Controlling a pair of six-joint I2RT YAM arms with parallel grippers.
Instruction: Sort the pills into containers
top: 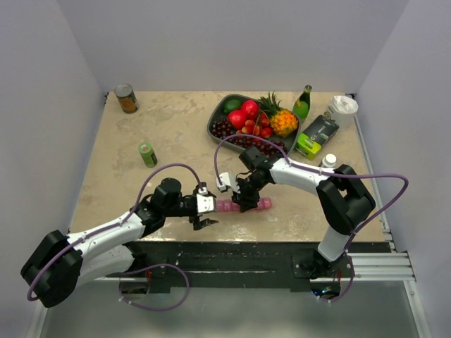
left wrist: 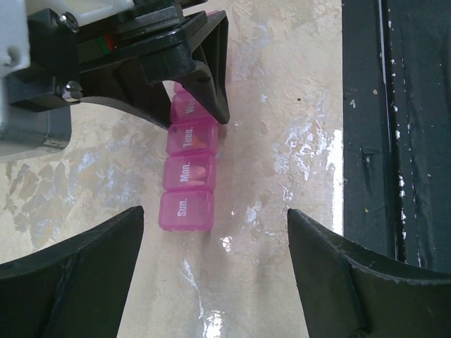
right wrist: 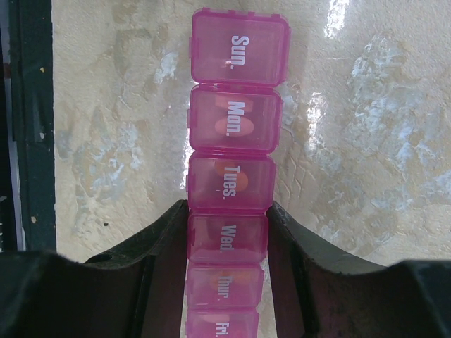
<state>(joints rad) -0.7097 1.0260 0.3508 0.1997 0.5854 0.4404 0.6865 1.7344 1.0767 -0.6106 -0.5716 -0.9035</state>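
Right gripper (right wrist: 227, 215) pinches the pill box (right wrist: 236, 120) mid-strip; left gripper (left wrist: 215, 215) hangs spread by Sunday, probably lifting a lid next.

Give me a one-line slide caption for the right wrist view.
Right gripper clamped across the Wed. compartment of the closed pink pill organizer lying on the marbled table.

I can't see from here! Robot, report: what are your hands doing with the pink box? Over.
Right gripper shut on pill box at Wed. Left gripper open, by Sun. end, not touching. Nothing in the way.
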